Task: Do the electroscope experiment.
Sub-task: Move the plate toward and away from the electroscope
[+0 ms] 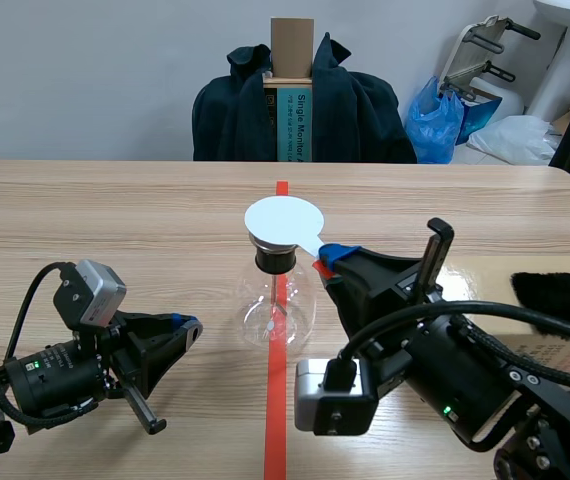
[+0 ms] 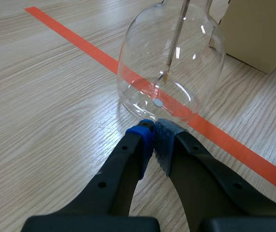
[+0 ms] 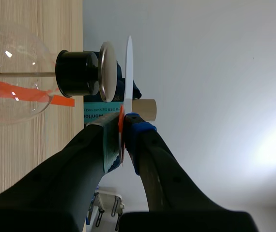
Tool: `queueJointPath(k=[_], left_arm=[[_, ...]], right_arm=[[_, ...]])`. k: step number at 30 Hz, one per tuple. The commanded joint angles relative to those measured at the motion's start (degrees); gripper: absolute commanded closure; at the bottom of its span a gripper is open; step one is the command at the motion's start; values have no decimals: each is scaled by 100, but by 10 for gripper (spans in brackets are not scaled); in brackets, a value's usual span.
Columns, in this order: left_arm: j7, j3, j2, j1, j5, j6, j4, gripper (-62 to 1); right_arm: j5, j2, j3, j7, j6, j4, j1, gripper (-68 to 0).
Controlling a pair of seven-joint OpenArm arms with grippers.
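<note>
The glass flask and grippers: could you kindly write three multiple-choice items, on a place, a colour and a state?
1. Where is the white disc? A over the flask's top B lying beside the flask C inside the flask
2. What colour is the flask's stopper? A white B black C orange
3. How is the left gripper? A open B shut on the flask C shut on nothing
Answers: 1 A, the right gripper holds it above the stopper; 2 B, it looks black; 3 C, its fingertips meet short of the glass.
</note>
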Motion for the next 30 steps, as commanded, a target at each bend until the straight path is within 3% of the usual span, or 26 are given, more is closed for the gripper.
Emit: queueJointPath(k=[1, 15, 30], left_arm=[[-140, -4, 31, -94, -59, -28, 116, -32], [-140, -4, 28, -94, -59, -28, 116, -32], [-142, -7, 28, -94, -59, -28, 120, -31]], right_arm=[[22, 59, 42, 68, -83, 122, 37, -6], [22, 59, 44, -72, -83, 122, 37, -6], [35, 59, 44, -1947, -87, 122, 37, -6]])
